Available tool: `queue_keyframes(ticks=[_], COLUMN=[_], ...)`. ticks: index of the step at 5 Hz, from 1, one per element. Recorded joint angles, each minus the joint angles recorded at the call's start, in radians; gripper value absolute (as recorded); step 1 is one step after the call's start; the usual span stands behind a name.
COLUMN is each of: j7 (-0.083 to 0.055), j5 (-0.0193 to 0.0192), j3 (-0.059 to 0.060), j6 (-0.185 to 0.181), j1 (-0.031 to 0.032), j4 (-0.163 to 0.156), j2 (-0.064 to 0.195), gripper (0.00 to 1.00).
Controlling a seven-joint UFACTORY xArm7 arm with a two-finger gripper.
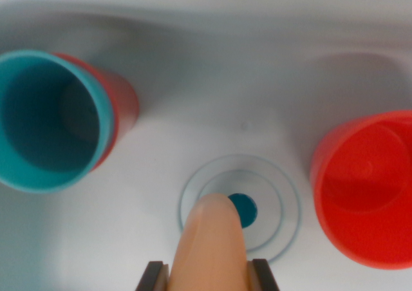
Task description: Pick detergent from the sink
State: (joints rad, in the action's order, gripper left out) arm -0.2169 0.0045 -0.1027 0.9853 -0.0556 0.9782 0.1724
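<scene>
Bottle (211, 246) base and fingers (153, 277) cut off at bottom edge; drain (244, 208) partly hidden; red cup (367, 188) cropped right.

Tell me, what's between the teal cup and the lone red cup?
In the wrist view, the sink's ringed drain and the peach bottle in the claw.

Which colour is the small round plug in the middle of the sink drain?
Teal-blue drain plug, seen in the wrist view.

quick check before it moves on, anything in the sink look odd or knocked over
Nothing spilled or damaged. The teal cup sits nested in a red one, and another red cup stands apart. A peach object held between the pincer jaws partly hides the drain.
</scene>
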Motion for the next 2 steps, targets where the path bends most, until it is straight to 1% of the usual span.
queue_keyframes(ticks=[1, 2], j7=[0.000, 0.000], j5=[-0.0006, -0.0006], j3=[0.000, 0.000], j6=[0.022, 0.022], j1=[0.0001, 0.0001], j4=[0.016, 0.016], j2=[-0.005, -0.005], gripper=[1.00, 1.00])
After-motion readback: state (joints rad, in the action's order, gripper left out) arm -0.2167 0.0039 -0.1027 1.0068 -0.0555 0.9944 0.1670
